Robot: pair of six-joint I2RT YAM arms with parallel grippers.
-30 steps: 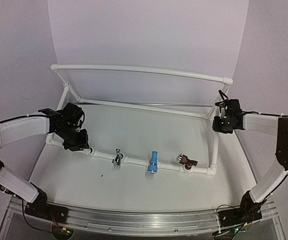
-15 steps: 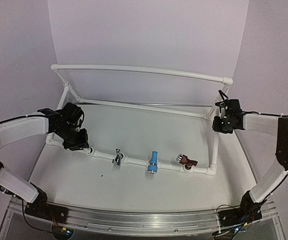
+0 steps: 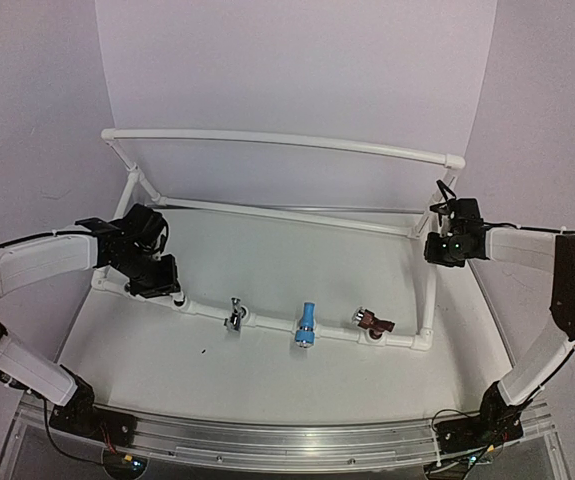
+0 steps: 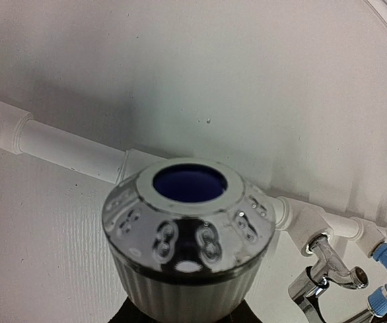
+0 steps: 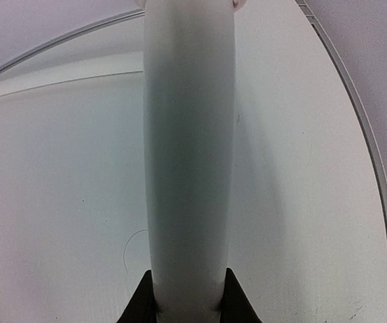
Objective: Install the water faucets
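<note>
Alignment matters most: the faucet (image 4: 188,235), pinched in the left hand (image 3: 159,285) just beside the leftmost socket (image 4: 134,165) of the pipe frame (image 3: 267,140), should be squared to it before being turned. The frame's right post is clamped by the right hand (image 3: 437,247). The chrome faucet (image 3: 235,314) stands near; open worktop (image 3: 267,380) is left in front.

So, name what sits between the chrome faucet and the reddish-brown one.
The light blue faucet, on the front pipe between chrome faucet and reddish-brown faucet, seen in the top external view.
</note>
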